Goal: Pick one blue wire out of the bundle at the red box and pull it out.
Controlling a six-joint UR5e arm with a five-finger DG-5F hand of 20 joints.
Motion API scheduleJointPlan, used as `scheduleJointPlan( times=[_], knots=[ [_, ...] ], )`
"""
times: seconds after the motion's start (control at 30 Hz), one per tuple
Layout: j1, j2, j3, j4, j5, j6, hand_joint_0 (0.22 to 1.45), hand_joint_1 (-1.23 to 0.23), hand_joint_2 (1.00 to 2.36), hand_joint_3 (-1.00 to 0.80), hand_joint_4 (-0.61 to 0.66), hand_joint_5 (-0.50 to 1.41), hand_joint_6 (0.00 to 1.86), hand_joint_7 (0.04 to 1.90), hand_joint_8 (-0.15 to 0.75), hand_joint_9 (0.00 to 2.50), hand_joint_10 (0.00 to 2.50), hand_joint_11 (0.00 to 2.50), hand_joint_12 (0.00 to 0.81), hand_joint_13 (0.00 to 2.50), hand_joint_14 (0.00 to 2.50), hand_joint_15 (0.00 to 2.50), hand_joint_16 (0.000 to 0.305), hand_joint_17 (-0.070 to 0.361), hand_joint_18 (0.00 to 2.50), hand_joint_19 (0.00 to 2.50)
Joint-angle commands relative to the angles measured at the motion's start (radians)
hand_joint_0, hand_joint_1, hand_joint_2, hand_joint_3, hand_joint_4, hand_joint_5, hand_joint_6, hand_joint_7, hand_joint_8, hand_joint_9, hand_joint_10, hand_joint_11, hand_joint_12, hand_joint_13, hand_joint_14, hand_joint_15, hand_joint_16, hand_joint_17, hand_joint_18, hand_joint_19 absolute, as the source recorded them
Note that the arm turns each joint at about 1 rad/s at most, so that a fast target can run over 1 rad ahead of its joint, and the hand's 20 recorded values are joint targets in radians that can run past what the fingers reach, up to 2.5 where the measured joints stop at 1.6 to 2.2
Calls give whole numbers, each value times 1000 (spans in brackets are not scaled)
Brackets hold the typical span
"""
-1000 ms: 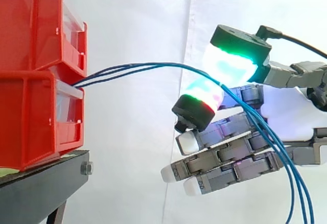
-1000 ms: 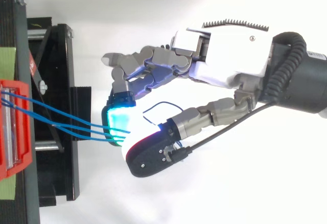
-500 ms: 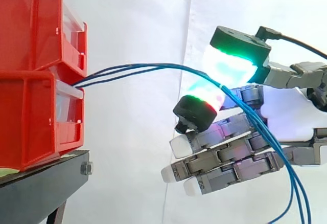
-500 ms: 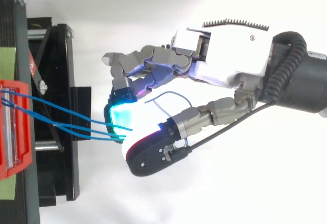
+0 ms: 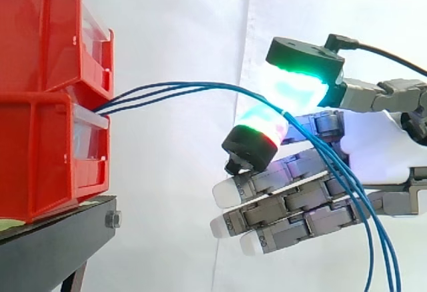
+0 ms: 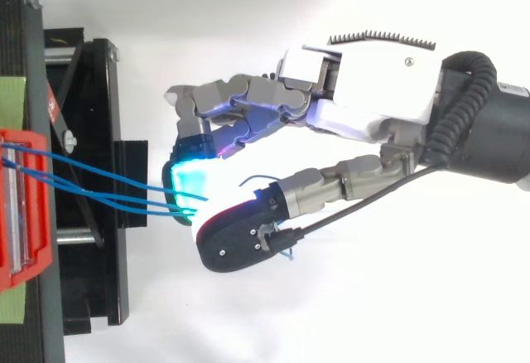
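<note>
Hand (image 5: 377,155) is pinched on the wires (image 5: 173,91) between thumb and one finger pad. The wires run from the box (image 5: 40,159) ahead of the fingertips, then drape over the lower fingers. Risk: all strands look caught (hard to separate), so a pull drags the bundle.

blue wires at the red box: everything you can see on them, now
Three thin blue wires, plastic-sheathed by the look, come out where the stacked red boxes meet, fan slightly, arc up and converge. The hand pinches them between its glowing pads; past that they hang down across the other fingers and out of frame.
</note>
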Motion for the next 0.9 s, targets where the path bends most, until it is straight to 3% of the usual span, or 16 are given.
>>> scheduleJointPlan(
  times=[0.0,0.13,0.17,0.23,0.37,0.4,0.57,0.67,0.87],
  knots=[
    [2,0,0,0,1,0,588,-675,1025,-205,162,-54,555,1440,188,646,13,308,341,0,0,0,52,117,0,282],
    [2,0,0,-1,1,0,611,-740,1024,-203,191,-114,653,1212,216,593,19,472,360,0,0,3,55,123,0,286],
    [1,0,0,-1,1,0,628,-818,1024,-196,197,-144,708,1164,222,591,20,505,365,0,0,0,56,125,0,284],
    [1,0,0,-1,1,0,640,-842,1024,-192,229,-156,730,1152,223,589,22,508,368,0,0,0,57,128,0,283],
    [1,0,0,0,1,0,582,-819,1025,-90,342,-73,509,1470,202,606,11,214,357,0,0,0,57,129,0,278],
    [2,0,0,-1,1,0,589,-759,1023,-78,356,-62,502,1328,181,618,5,126,342,0,0,0,56,126,0,275],
    [1,0,0,0,1,0,629,-707,1022,-85,430,-58,504,1163,163,656,3,66,324,0,0,0,53,120,0,265],
    [1,0,0,0,0,0,664,-719,1023,-108,415,-59,504,1166,175,658,5,124,332,0,0,0,53,118,0,264],
    [1,0,0,0,0,-2,687,-687,1034,-69,325,-78,502,1337,228,660,19,481,357,0,0,0,54,122,0,281]
  ],
)
